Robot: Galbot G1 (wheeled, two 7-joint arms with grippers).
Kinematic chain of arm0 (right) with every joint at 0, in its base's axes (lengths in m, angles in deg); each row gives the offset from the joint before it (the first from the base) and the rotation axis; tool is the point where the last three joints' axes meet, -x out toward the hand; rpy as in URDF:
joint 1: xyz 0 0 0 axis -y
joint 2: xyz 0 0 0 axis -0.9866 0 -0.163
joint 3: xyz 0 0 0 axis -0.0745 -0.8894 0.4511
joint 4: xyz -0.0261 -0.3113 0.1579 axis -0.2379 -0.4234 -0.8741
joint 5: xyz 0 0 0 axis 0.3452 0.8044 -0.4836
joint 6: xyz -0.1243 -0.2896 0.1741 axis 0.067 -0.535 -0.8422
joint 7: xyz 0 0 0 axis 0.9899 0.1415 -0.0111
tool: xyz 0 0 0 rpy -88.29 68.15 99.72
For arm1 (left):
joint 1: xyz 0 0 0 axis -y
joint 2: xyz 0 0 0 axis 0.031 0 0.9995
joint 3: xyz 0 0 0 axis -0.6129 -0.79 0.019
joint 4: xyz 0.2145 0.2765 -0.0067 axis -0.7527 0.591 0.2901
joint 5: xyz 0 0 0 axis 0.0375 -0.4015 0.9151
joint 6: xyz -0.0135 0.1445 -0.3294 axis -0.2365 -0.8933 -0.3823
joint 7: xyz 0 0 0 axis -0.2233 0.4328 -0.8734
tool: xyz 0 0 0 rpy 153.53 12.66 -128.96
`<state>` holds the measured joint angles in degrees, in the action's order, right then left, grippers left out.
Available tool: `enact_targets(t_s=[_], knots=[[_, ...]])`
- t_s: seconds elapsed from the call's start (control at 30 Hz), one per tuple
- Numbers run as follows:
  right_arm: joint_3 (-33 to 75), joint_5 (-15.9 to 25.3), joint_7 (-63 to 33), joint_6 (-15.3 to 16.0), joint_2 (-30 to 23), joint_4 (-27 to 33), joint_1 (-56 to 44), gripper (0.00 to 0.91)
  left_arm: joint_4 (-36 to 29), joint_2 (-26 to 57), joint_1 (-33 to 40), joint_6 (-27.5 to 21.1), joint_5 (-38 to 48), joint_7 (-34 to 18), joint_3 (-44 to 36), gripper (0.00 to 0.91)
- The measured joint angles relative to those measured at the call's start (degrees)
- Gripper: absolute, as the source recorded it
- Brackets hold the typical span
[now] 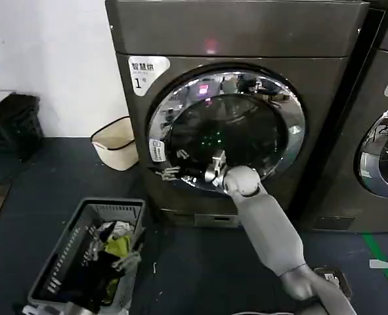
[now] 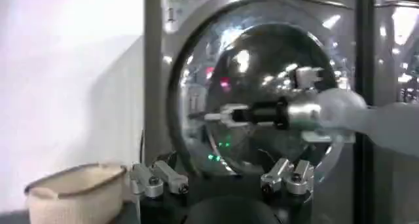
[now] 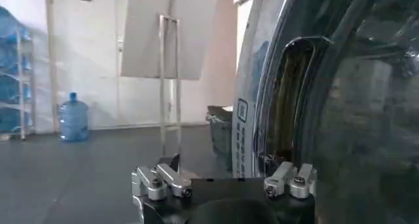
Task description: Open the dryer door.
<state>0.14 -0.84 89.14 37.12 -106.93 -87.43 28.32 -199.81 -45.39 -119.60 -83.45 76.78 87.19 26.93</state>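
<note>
At the left of the head view a grey laundry basket (image 1: 88, 262) sits on the dark floor, its contents a dark jumble hard to sort out, and a cream bin (image 1: 117, 142) stands by the wall beside the dryer (image 1: 239, 39). The dryer door (image 1: 226, 128) fills most of the machine's front, lying flat in its frame; its dark glass gives only reflections, so nothing of the drum can be read. The right gripper (image 1: 171, 172) reaches across the door's lower left rim, next to a recess in the chrome seen from the right wrist; its fingers (image 3: 160, 183) are spread apart and grasp nothing. The left gripper (image 2: 222, 179) hangs back facing the door, fingers likewise splayed and empty. At the far right a second machine (image 1: 384, 131) is cut off by the edge.
</note>
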Motion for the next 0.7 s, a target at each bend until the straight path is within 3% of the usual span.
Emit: enact_targets(t_s=[0.37,0.7], knots=[[1.1,0.4,9.4,0.0,3.4,-4.8,-2.9,0.907,3.2,7.4,5.3,-5.5,6.5,-8.2,1.0,0.907],[3.0,0.4,16.5,1.2,6.5,-10.3,-7.0,0.907,10.2,14.4,12.9,-9.9,16.6,-1.3,1.9,0.907]])
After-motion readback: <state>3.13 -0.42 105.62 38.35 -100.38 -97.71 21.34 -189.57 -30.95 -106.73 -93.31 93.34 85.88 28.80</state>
